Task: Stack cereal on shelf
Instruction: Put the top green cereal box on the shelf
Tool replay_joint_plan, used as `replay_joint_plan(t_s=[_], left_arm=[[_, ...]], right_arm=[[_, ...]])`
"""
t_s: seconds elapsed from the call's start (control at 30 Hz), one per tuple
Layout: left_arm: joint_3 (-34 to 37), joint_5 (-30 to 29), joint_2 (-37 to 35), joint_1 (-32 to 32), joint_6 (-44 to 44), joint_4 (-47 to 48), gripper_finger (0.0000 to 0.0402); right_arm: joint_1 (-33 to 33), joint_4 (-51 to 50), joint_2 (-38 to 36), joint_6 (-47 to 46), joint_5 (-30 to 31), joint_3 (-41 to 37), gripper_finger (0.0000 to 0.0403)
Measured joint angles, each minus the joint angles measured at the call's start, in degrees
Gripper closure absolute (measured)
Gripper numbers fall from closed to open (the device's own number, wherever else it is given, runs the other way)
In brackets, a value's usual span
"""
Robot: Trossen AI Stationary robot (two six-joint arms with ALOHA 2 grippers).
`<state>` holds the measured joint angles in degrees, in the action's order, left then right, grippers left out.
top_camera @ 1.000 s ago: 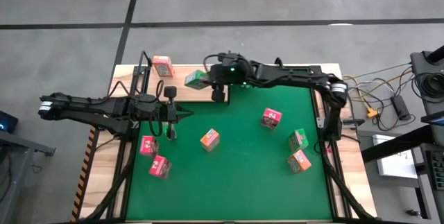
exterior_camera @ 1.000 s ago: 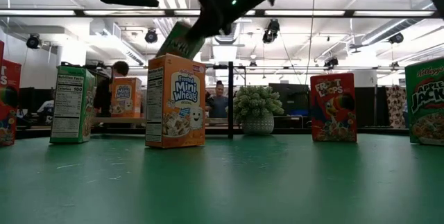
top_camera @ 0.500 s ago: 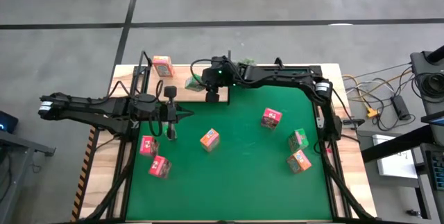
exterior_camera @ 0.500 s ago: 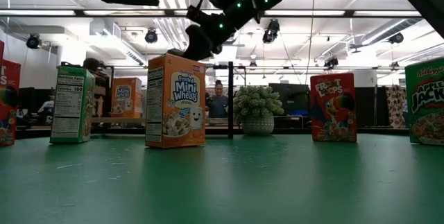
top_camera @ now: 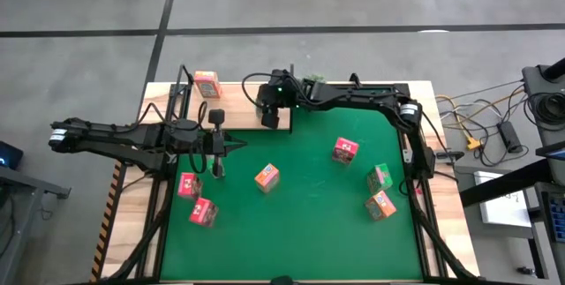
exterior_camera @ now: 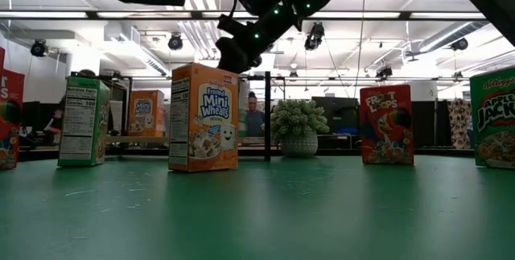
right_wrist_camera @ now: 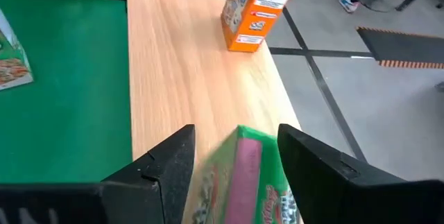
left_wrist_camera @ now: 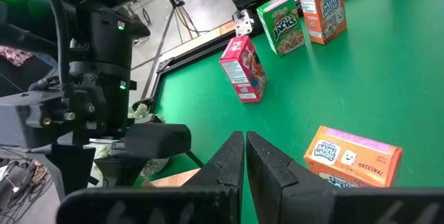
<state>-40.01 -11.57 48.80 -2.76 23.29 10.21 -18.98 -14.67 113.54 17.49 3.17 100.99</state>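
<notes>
Standing green cereal box on light wood shelf, right fingers apart around it, left fingers together.

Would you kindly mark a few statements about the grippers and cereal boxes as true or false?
1. The right gripper has a green box between its open fingers, over the shelf. True.
2. The left gripper is wide open. False: it is shut and empty.
3. An orange box stands on the shelf. True.
4. The green mat holds no boxes. False: several lie scattered there, including an orange one.
</notes>
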Motion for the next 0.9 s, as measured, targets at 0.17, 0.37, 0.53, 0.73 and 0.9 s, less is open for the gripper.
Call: replay_joint_plan(t_s=[0.17,0.37,0.53,0.73,0.9], left_arm=[[0.0,0.0,0.0,0.0,0.0,0.0,0.0402],[0.0,0.0,0.0,0.0,0.0,0.0,0.0402],[0.0,0.0,0.0,0.0,0.0,-0.2,0.0402],[0.0,0.0,0.2,0.0,-1.8,-1.8,0.0402],[0.0,0.1,1.6,-0.1,-8.0,-2.6,0.0402]], right_arm=[[0.1,-0.1,0.0,0.0,0.0,0.0,0.0197],[0.2,-2.0,-2.8,0.5,-0.1,0.0,0.0207],[0.2,-7.3,-6.5,0.4,-0.1,0.0,0.0247],[0.2,-16.1,-7.7,3.1,-0.1,0.0,0.0318],[0.2,-22.8,-7.1,5.6,-0.1,0.0,0.0372]])
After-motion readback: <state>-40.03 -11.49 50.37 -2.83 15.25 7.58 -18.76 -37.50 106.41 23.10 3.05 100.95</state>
